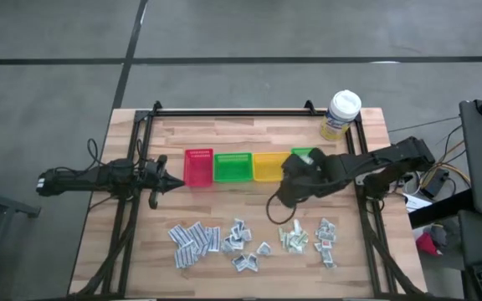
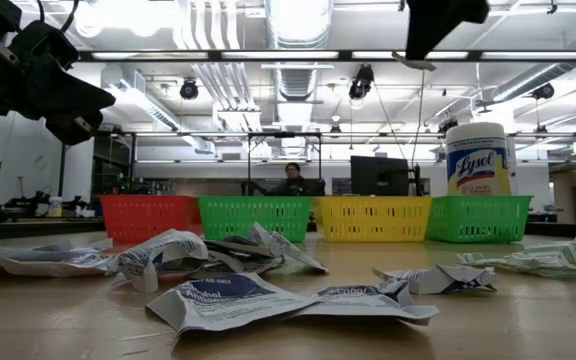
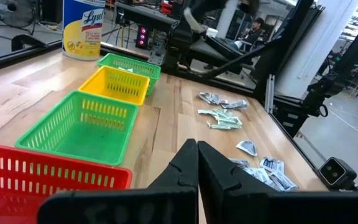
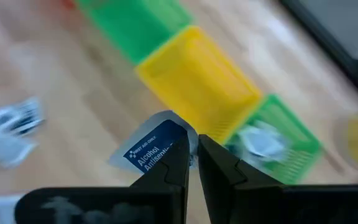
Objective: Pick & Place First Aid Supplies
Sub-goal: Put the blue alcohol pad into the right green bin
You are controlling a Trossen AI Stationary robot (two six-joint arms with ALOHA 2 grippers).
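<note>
Wooden table (image 1: 249,251), four bins (image 1: 253,166), two arms

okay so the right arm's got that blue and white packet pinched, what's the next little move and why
Probably carry on toward the bins and stop over one before letting go. The right pincer grips the blue-white sachet above bare wood beside the yellow bin, not yet over any bin.

- Overhead ceiling strip lights (image 2: 298,20) lit the scene brightly and evenly; they glared white in the low view.
- On the worktop (image 1: 224,267) the shadows were soft and faint.
- In the low view the arms showed as dark silhouettes against the lamps.
- The right wrist view was smeared with motion blur: the yellow bin (image 4: 197,87) and the far green bin (image 4: 272,137) were soft, while the sachet (image 4: 157,146) at the right pincer (image 4: 192,163) stayed sharp.
- The left wrist view was crisp.
</note>
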